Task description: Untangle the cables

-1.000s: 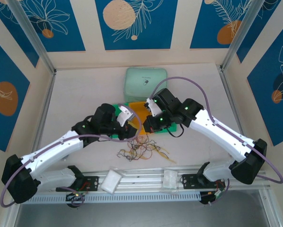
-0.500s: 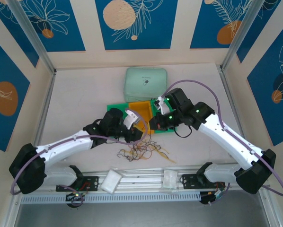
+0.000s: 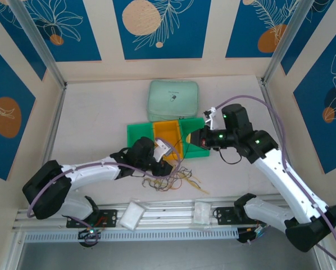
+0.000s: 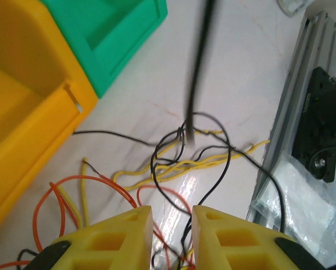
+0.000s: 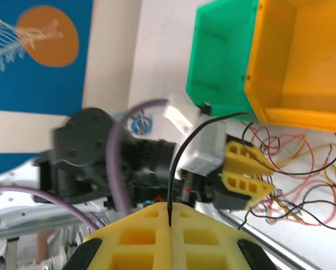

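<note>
Drawn rightward over the past second, one black cable rises slack from the tangled cables, pinched in the right gripper. The tangle lies directly beneath the left gripper (jaws narrowly parted, seemingly gripping nothing), with the yellow bin and green bin ahead-left of it.

Yellow bin sat open-topped on pale table. Green bins flanked yellow bin, touching both sides. Mint-green pouch lay just behind yellow bin. Metal rail ran well in front of it, two white packets resting on rail.
</note>
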`<act>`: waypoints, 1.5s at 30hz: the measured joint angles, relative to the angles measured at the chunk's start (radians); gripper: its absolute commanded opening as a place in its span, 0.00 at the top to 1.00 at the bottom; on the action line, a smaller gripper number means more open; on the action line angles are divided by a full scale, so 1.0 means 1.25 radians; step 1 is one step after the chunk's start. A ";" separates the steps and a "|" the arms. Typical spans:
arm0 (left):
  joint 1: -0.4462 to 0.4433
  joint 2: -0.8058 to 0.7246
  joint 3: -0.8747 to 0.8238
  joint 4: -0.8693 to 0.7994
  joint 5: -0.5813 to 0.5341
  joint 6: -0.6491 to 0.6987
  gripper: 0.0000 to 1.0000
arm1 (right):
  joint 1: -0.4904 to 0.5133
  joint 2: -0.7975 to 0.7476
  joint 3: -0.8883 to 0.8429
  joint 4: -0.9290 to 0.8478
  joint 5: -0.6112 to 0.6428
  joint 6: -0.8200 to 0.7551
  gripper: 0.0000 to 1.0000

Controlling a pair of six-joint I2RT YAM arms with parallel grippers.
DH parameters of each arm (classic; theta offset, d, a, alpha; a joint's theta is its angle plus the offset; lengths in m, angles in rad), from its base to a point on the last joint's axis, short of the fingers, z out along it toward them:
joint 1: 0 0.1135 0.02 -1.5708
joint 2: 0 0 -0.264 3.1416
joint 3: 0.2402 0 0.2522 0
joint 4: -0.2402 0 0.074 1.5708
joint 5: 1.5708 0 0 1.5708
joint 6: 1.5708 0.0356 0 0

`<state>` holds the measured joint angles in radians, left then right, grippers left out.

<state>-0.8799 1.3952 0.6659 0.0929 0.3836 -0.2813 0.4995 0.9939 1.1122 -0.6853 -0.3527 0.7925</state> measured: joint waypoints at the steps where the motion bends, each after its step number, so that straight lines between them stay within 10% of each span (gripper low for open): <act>1: -0.002 0.008 -0.001 0.002 0.000 -0.002 0.77 | -0.006 -0.009 0.000 0.005 -0.002 0.004 0.96; 45: -0.007 0.181 -0.015 0.046 -0.009 0.016 0.92 | -0.261 -0.143 0.260 -0.098 0.131 -0.083 0.96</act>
<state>-0.8886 1.6218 0.6476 0.1501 0.3729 -0.2611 0.1738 0.8146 1.4376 -0.8074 -0.1886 0.6891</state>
